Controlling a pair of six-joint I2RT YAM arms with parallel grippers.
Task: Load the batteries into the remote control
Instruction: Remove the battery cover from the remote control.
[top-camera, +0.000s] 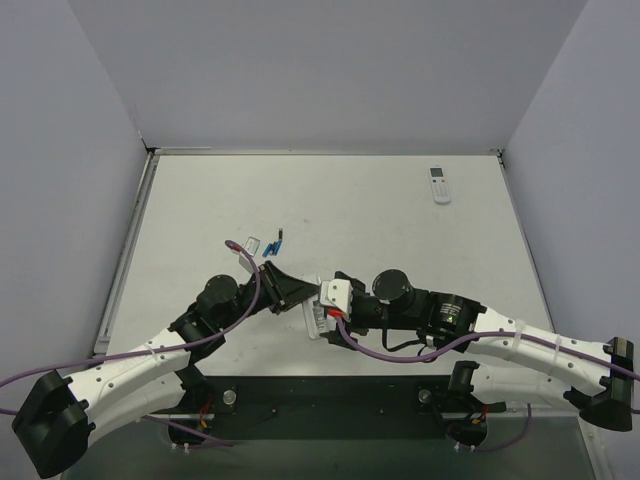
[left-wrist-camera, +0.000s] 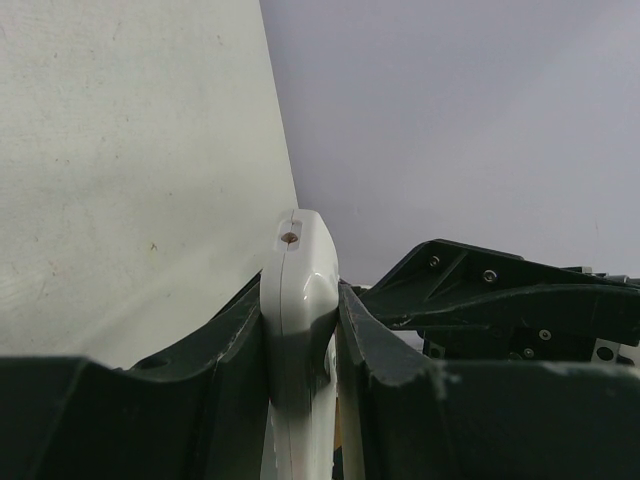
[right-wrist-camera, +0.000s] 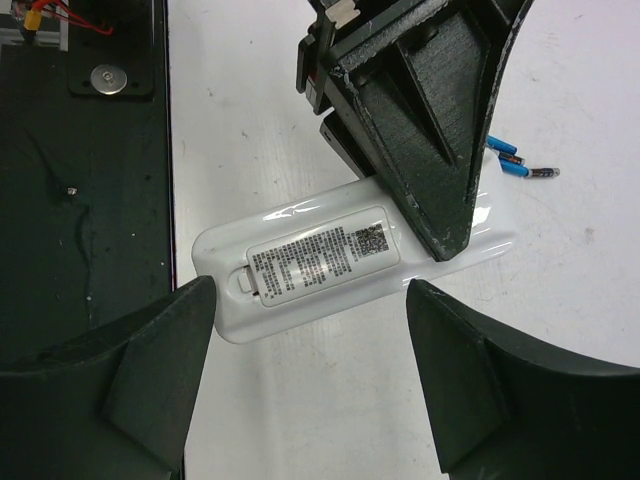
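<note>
Left hand (left-wrist-camera: 300, 300) pinched tight, right hand (right-wrist-camera: 310, 295) spread.

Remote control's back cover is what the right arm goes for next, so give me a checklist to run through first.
1. Slim white rectangular remote control clamped between the left fingers: ok.
2. Its labelled back faces the right wrist camera: ok.
3. Right fingers open, one on each side of it, not touching: ok.
4. Battery cover removed: not ok, it looks shut.
5. A few small blue cylindrical batteries lie loose on the white table: ok.
6. Polarity marks inside the compartment: cannot tell.
</note>
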